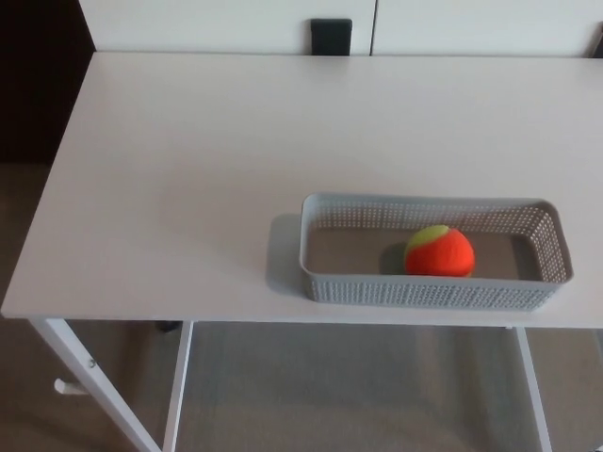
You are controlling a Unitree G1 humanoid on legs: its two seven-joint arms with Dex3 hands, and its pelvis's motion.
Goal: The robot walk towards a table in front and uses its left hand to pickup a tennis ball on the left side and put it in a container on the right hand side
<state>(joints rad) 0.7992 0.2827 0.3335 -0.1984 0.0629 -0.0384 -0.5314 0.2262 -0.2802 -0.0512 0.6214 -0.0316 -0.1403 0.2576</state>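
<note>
1. Tennis ball [439, 251] – orange-red w/ a yellow-green patch up top – sits inside the container [320, 282], approx mid-length, on its floor near the front wall.
2. Container = grey perforated rectangular basket, upright, long side parallel to the table's near edge, close to that edge, on the right-front part of the table [188, 151].
3. Ball is the only item in the basket.
4. Left & right hands: neither is in frame, so grip state can't be told – nothing touches the ball or the basket.
5. Table top is white; white legs [94, 381] show below the front-left corner, w/ grey floor [349, 386] under.
6. Small dark rectangular obj [331, 36] just past the table's far edge, against white panels [207, 24]; can't tell what it is.
</note>
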